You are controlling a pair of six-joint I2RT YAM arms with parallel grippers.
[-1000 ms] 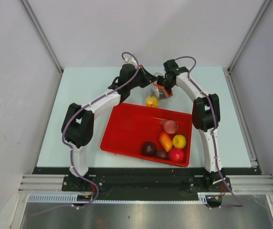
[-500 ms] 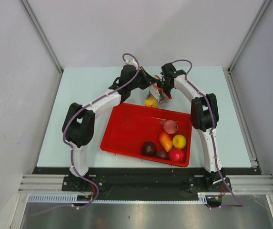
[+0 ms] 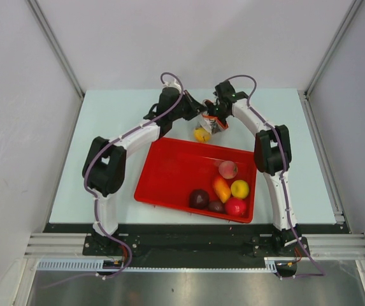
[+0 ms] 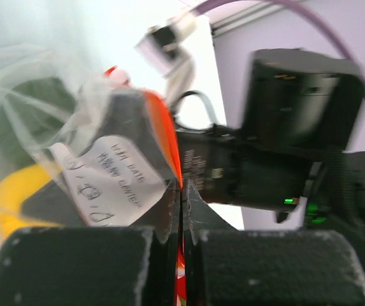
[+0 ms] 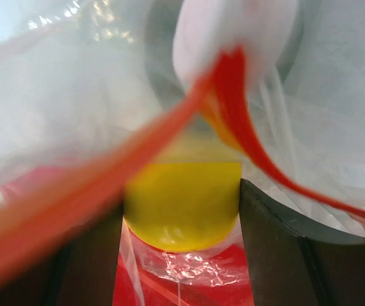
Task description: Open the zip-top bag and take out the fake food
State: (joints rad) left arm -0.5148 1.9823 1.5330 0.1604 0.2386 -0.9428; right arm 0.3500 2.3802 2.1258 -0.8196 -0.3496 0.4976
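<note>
The zip-top bag [image 3: 211,122] is just behind the tray [image 3: 169,172], whose right end holds fake food [image 3: 239,189].

We count seven pieces of fake food [image 3: 227,169] in all. By colour, we make that two yellow pieces [image 3: 239,189], two dark pieces [image 3: 199,198], one pink piece [image 3: 227,169], one orange piece [image 3: 221,189] and one red piece [image 3: 236,206]. Six of the seven are in the tray [image 3: 172,169] and one is in the bag [image 3: 212,122]. We count one tray, one bag and two arms [image 3: 137,135].
</note>
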